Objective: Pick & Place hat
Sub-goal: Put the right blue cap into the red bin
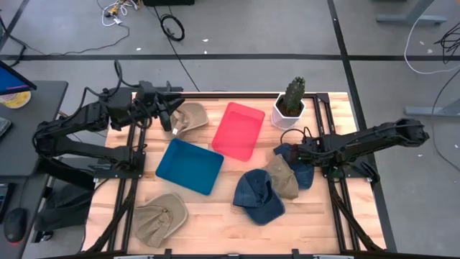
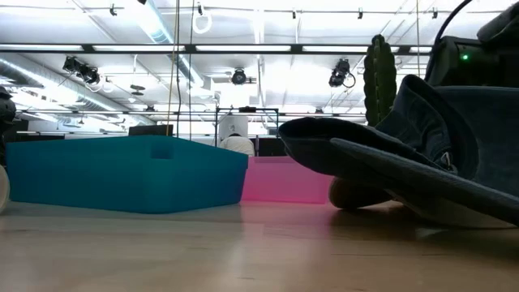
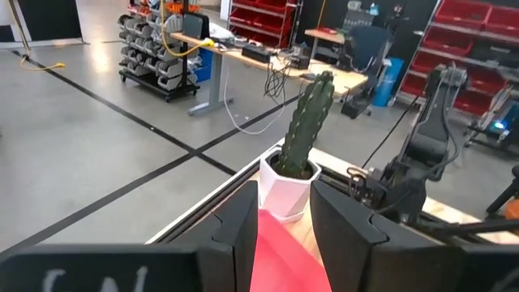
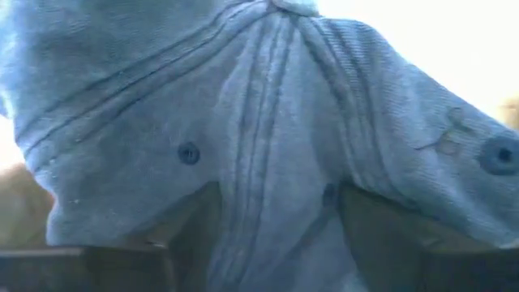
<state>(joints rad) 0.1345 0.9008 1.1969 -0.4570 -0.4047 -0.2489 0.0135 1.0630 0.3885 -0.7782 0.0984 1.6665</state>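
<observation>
The step in hand is judged to be the grasp of a dark blue hat lying at about four o'clock on the surface, just below the potted cactus. The right gripper is set down on this hat, and in the right wrist view blue fabric fills the space between its fingers, so the jaws are seen standing apart around a fold that is not yet pinched. For a sound grasp, the jaws should be closed fully on the bunched crown before any lift is begun, and the tan hat touching it should be left undisturbed. The left gripper is held at about ten o'clock well above another tan hat; its part-open jaws do not grip that hat. The blue tray and red tray lie centrally, neither holding a hat.
</observation>
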